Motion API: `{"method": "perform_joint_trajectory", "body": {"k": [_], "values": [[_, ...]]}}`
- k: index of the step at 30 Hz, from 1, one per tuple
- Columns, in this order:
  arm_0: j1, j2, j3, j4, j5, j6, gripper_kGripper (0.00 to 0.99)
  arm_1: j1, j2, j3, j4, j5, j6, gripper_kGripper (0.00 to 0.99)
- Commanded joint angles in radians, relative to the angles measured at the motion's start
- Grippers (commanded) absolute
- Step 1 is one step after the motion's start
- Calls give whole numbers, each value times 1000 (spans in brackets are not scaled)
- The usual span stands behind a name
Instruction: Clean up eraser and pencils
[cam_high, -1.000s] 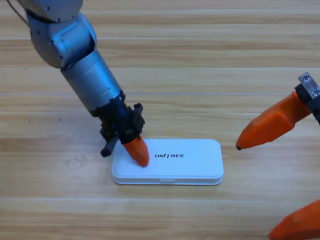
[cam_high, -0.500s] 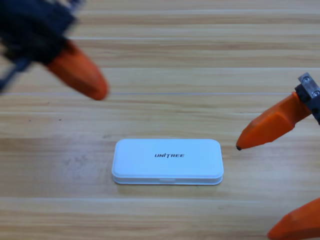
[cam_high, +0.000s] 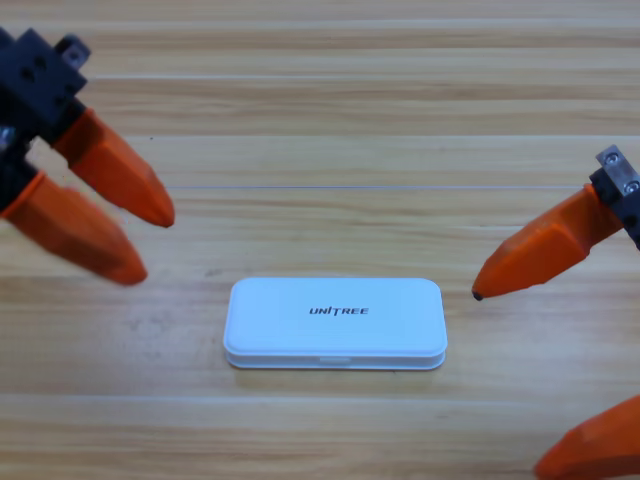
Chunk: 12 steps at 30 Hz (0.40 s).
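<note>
A white case (cam_high: 335, 323) with its lid shut lies flat in the middle of the wooden table, the word UNITREE on top. The eraser and the pencils are out of view. My left gripper (cam_high: 148, 246) hangs at the left edge, up and to the left of the case, open, with nothing between its two orange jaws. My right gripper (cam_high: 508, 382) waits at the right edge, open wide, one jaw level with the case's top edge and the other at the bottom right corner, empty.
Bare wooden table (cam_high: 330, 150) lies all around the case.
The left arm has lifted off the left end of the case's lid and drawn back to the left edge, where its jaws now stand apart. The right gripper and the case have not moved.
</note>
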Motion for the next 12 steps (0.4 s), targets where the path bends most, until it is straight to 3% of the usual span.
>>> {"method": "perform_joint_trajectory", "body": {"k": [1,12], "values": [[-27,-13,38,4,-8,-22,990,-20,43,14,-19,18,5,986],[-27,-4,52,-9,-34,-107,990,-20,46,14,-19,16,7,986]]}}
